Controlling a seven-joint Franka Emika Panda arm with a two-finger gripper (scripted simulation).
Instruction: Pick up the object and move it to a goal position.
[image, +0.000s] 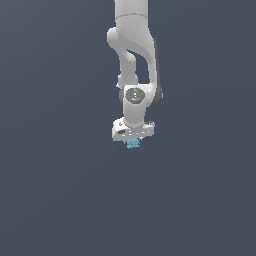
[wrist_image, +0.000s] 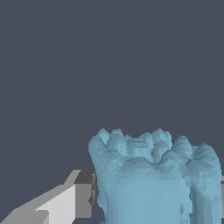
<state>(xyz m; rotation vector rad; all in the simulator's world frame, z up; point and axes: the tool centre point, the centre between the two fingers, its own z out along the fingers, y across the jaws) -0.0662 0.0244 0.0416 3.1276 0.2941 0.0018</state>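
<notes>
Pick-up judged done: tool (image: 133, 142) clamped on object (image: 133, 143), object seated directly beneath tool body. Transfer to goal left; no goal marker shown. Exterior view: lower part of arm, object as tiny blue lump. Wrist view: finger (wrist_image: 83, 194) pressed against object (wrist_image: 155, 183) flank, lumpy mottled surface resolved.

a smooth white robot arm (image: 134, 55) of rounded segments, with dark grey at one joint, a round grey mottled disc (image: 135, 95) on its wrist, and a wide white gripper (image: 133, 141) with grey finger pads (wrist_image: 83, 200).
</notes>
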